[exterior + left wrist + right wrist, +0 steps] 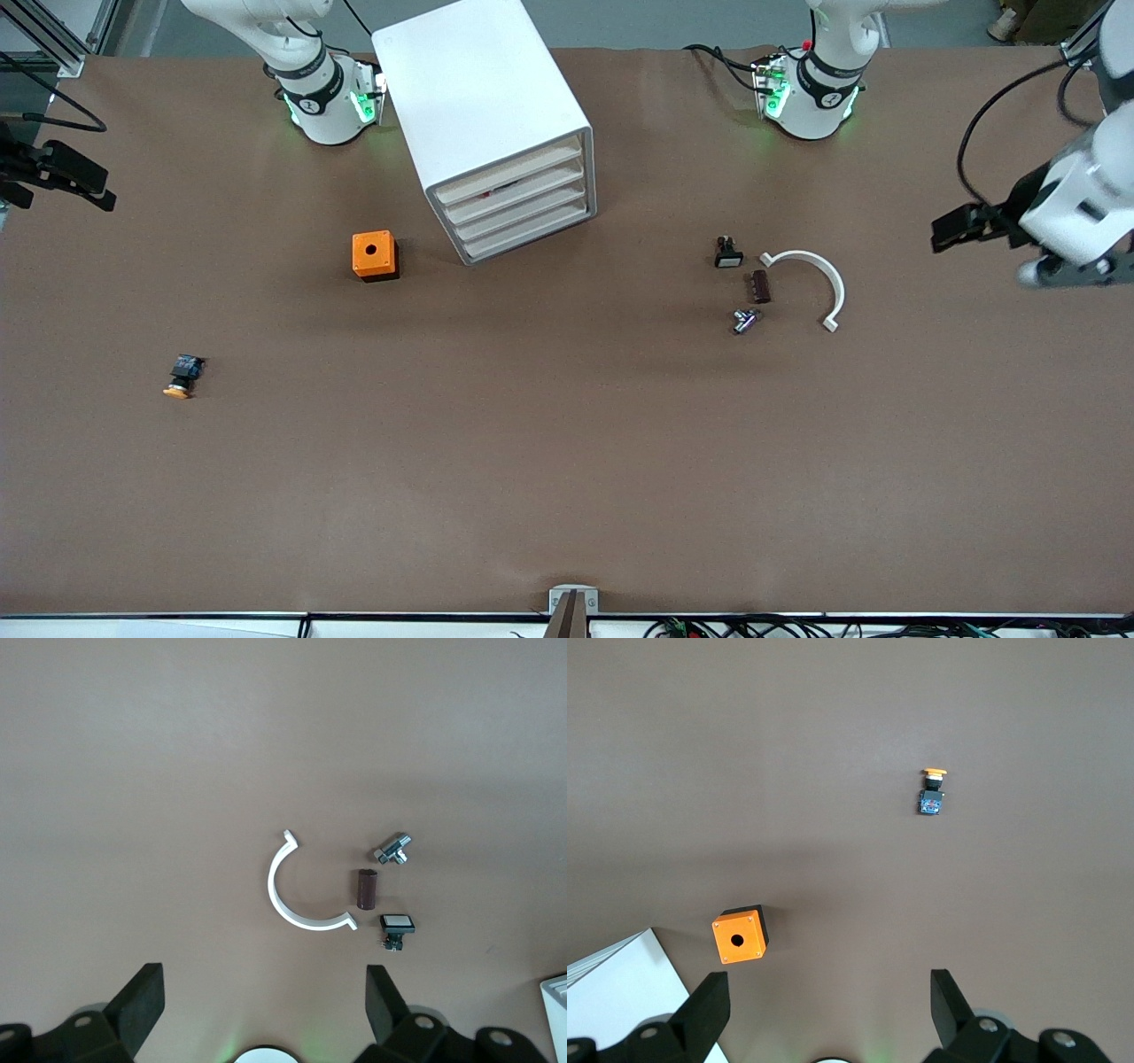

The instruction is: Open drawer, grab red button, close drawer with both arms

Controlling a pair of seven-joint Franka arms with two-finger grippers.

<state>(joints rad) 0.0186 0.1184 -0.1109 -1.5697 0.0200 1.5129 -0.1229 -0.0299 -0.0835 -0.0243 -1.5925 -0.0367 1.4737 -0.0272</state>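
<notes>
The big white rounded-corner cabinet [483,89] is standing between the arm bases, its 4 cream-fronted drawers all sitting flush. The brown table [567,478] in front of them is lying open up to its camera-side edge.

An orange cube with a hole [373,254] is sitting just beside the cabinet. A yellow-capped button [182,377] is lying nearer the camera.

A white plastic arc [819,270], a brown cylinder [761,286] and a metal fitting [745,321] are clustering toward the left arm's end.

A dark-and-red fleck [498,189] is showing under the top drawer [514,173], too small to identify.

The left gripper [266,992] is hovering near the arc, fingers apart and holding nothing. The right gripper [828,992] is hanging over the right arm's end, likewise spread. Both are well apart from the cabinet.
</notes>
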